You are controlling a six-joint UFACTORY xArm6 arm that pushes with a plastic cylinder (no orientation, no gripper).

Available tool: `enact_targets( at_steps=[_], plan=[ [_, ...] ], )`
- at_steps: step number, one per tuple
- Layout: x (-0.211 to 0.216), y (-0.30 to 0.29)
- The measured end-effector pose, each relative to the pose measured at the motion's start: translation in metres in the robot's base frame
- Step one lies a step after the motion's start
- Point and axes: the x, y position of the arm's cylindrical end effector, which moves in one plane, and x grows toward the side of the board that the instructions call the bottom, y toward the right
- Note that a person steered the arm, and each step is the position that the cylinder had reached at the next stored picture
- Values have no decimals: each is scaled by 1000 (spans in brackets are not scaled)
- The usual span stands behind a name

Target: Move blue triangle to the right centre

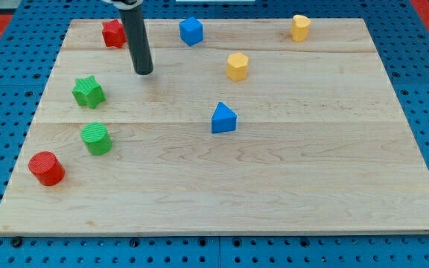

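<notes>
Camera view: the blue triangle block (223, 119) sits near the middle of the pale wooden board (289, 179), well apart from the rod. The arm carries no pincer, only a dark rod; its tip (144, 72) rests toward the view's upper left, just right of the red block (113, 33), above the green star block (88, 91).
</notes>
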Motion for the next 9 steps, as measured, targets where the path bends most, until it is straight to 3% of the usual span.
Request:
enact_targets(
  at_steps=[3, 9],
  plan=[
    [-29, 16],
    [-29, -17]
  ],
)
